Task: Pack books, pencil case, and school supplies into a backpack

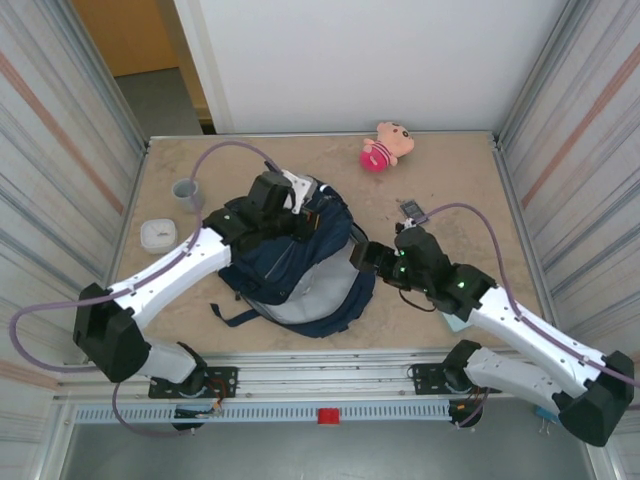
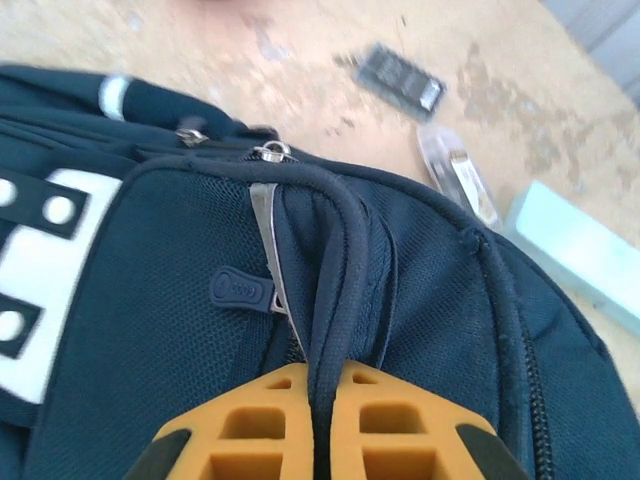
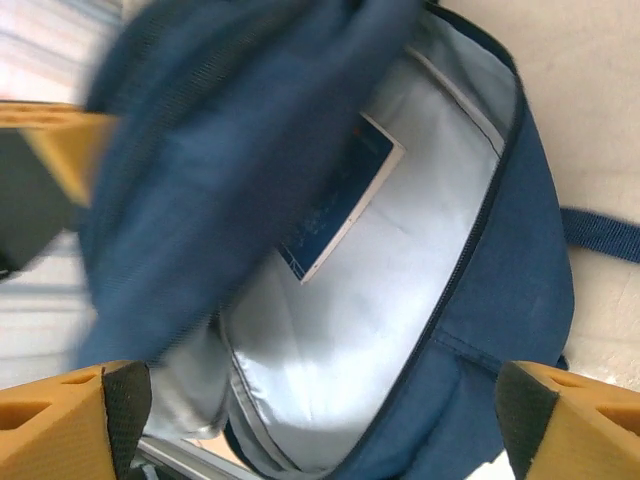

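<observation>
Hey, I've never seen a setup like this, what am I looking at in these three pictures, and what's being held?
These are two white robot arms bolted at a table's edge, each ending in a two-finger gripper. One picture looks down from above; the other two come from cameras on the wrists.

In the middle lies a large navy blue fabric backpack. The left gripper is shut on the bag's fabric handle loop. The right gripper is open at the bag's mouth, where a thin dark blue book rests on the grey lining.

On the table lie a pale teal pencil case, a small dark rectangular gadget, a slim silvery-clear piece, a grey cup, a white rounded box and a pink-and-tan plush toy.
</observation>
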You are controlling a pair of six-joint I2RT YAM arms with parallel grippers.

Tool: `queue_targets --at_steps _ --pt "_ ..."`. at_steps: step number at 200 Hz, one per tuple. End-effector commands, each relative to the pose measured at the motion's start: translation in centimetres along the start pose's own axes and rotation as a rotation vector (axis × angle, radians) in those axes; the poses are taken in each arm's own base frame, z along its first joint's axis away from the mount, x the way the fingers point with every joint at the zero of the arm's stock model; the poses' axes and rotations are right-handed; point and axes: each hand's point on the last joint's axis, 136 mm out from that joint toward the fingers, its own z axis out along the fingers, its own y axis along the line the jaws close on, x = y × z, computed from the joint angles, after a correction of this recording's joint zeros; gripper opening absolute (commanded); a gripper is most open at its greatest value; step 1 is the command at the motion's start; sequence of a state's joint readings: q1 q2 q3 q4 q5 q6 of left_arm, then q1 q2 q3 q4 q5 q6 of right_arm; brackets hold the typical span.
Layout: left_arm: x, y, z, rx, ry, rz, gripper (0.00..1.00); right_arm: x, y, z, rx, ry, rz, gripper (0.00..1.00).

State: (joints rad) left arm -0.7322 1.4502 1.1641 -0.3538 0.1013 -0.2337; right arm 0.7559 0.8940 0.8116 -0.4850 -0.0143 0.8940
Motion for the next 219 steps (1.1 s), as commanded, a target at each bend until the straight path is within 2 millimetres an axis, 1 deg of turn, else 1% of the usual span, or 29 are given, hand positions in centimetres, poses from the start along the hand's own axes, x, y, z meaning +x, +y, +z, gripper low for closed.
queue_targets --at_steps 1,4,10,11,15,19,30,47,54,65,69,71,75,93,110,126,141,156,165,179,187,193,196,199,202,211,219 --pt "2.1 -1.1 1.8 0.035 0.06 0.027 0.19 0.7 1.5 -0.7 -0.062 0.068 -0.259 0.89" --pt "2.3 -1.3 2.0 0.038 0.067 0.026 0.24 0.8 1.9 -0.7 -0.08 0.074 -0.293 0.89" --pt "2.6 -1.4 2.0 0.042 0.075 0.02 0.39 1.1 2.4 -0.6 -0.113 0.085 -0.347 0.88" --pt "2.6 -1.4 2.0 0.043 0.075 0.019 0.4 1.1 2.5 -0.5 -0.117 0.088 -0.356 0.88" --pt "2.6 -1.4 1.9 0.043 0.073 0.011 0.52 1.3 2.8 -0.5 -0.137 0.091 -0.391 0.87" --pt "2.6 -1.3 1.7 0.039 0.065 0.003 0.6 1.5 3.0 -0.4 -0.155 0.096 -0.419 0.87" --pt "2.4 -0.8 1.0 0.021 0.035 -0.02 0.71 2.2 3.5 -0.2 -0.2 0.115 -0.501 0.86" --pt "2.1 0.4 -0.8 -0.001 -0.019 -0.074 0.8 3.8 4.3 0.3 -0.255 0.135 -0.677 0.86" --pt "2.3 1.1 -1.4 -0.012 -0.032 -0.111 0.82 4.5 4.3 0.7 -0.252 0.141 -0.765 0.85" --pt "2.7 2.4 -2.5 -0.037 -0.047 -0.183 0.85 6.2 4.5 1.4 -0.251 0.16 -0.924 0.84" --pt "3.0 2.9 -2.8 -0.043 -0.046 -0.21 0.85 6.9 4.8 1.3 -0.265 0.166 -0.977 0.84" --pt "3.1 3.2 -3.0 -0.048 -0.048 -0.223 0.85 7.5 4.5 1.9 -0.259 0.191 -1.009 0.84" --pt "3.4 3.6 -3.3 -0.053 -0.048 -0.248 0.85 8.3 4.4 2.3 -0.259 0.211 -1.061 0.83" --pt "5.1 5.1 -4.3 -0.082 -0.044 -0.318 0.86 11.1 3.9 4.2 -0.236 0.275 -1.244 0.84" --pt "6.8 6.1 -4.9 -0.101 -0.042 -0.37 0.85 13.2 3.3 6.0 -0.223 0.337 -1.351 0.85" --pt "8.4 6.9 -5.3 -0.109 -0.039 -0.434 0.84 14.9 2.9 7.8 -0.215 0.38 -1.414 0.85" --pt "9.7 7.9 -5.7 -0.138 -0.036 -0.485 0.84 16.2 2.5 9.4 -0.2 0.399 -1.463 0.8" --pt "10.9 8.8 -6.2 -0.174 -0.044 -0.518 0.84 17.1 1.4 11.0 -0.161 0.413 -1.508 0.75" --pt "11.3 9.2 -6.5 -0.182 -0.052 -0.539 0.84 17.4 0.7 11.8 -0.128 0.413 -1.534 0.71" --pt "11.7 9.7 -7.1 -0.173 -0.069 -0.576 0.84 17.5 -0.2 12.6 -0.077 0.403 -1.562 0.57" --pt "12.0 10.0 -7.5 -0.175 -0.075 -0.593 0.83 17.4 -0.5 12.6 -0.058 0.417 -1.571 0.39" --pt "12.1 10.3 -7.9 -0.182 -0.081 -0.601 0.82 17.1 -0.4 12.5 -0.041 0.421 -1.572 0.2" --pt "12.2 10.4 -8.1 -0.187 -0.084 -0.602 0.82 16.9 -0.3 12.3 -0.032 0.418 -1.571 0.11" --pt "12.2 10.5 -8.2 -0.191 -0.086 -0.605 0.82 16.6 -0.1 12.2 -0.024 0.413 -1.571 0.05" --pt "12.2 10.5 -8.4 -0.196 -0.092 -0.605 0.82 16.3 0.0 12.1 -0.019 0.406 -1.571 0.01" --pt "12.3 10.7 -8.9 -0.205 -0.103 -0.606 0.82 15.5 0.8 11.4 -0.02 0.369 -1.573 0.0" --pt "12.4 10.7 -9.3 -0.207 -0.117 -0.602 0.82 14.5 2.1 10.5 -0.046 0.312 -1.568 0.0"
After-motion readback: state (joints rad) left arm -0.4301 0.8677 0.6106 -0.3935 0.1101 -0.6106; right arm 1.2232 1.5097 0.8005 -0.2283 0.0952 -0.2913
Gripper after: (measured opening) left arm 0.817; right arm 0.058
